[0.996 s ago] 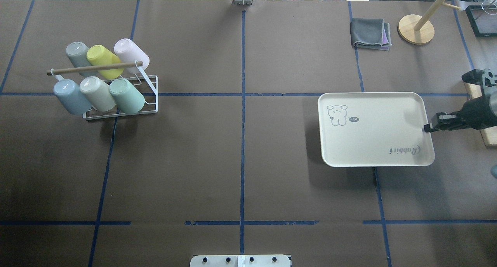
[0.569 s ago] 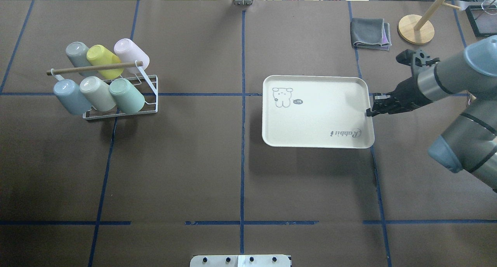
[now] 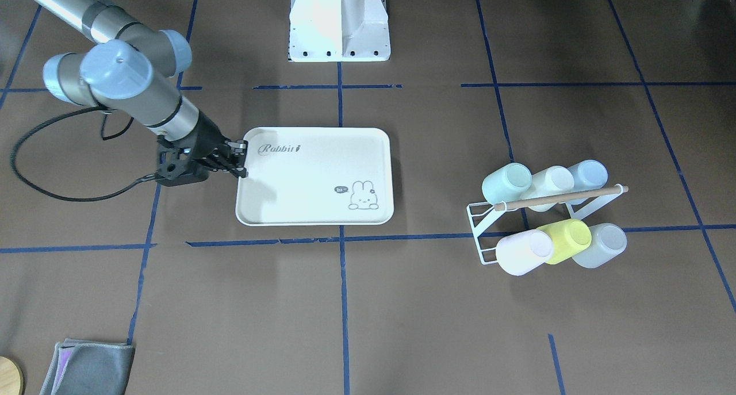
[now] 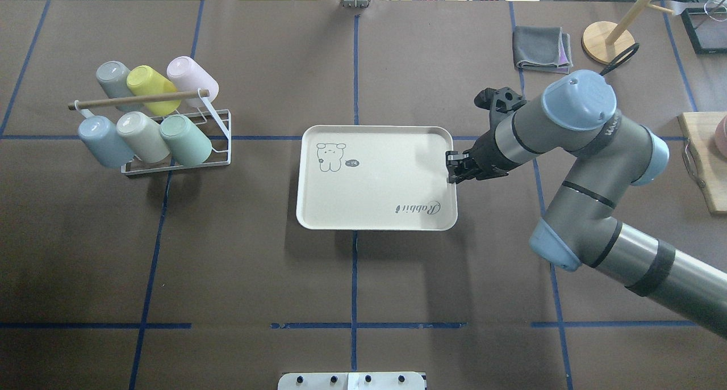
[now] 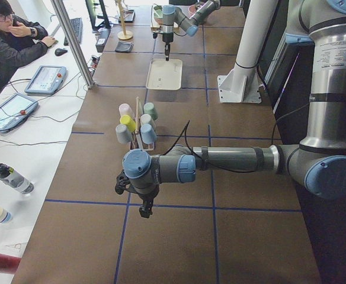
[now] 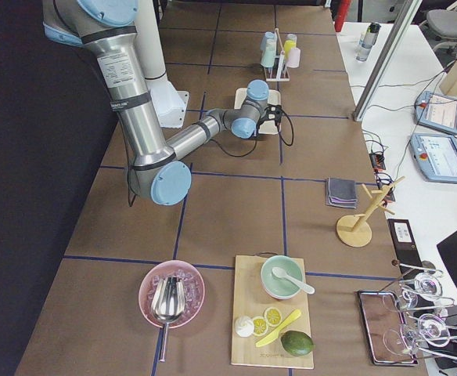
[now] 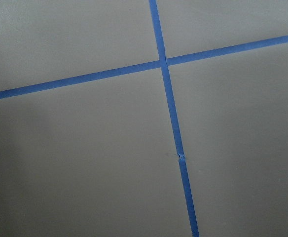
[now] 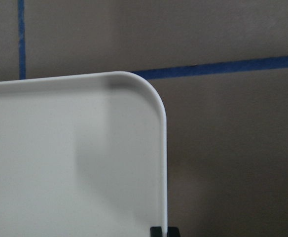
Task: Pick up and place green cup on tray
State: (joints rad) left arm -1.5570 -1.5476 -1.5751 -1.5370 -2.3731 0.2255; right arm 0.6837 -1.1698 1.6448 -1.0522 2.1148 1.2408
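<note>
The green cup (image 4: 184,140) sits in the near row of the wire rack (image 4: 221,130), at its right end beside a cream cup (image 4: 142,135), well left of the tray (image 4: 375,202). It rests tipped, base up and leaning far-left: pale mint, smooth, handleless. The right hand (image 4: 452,167) is clamped on the tray's right rim, far across the tabletop (image 4: 255,265) from the cup. The left hand (image 5: 144,210) looks nearer the rack; whether it is apart or together I cannot tell

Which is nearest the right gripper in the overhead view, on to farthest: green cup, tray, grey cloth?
1. Tray, centre, its right rim held in the right gripper.
2. Grey cloth, far right corner.
3. Green cup, far left.
</note>
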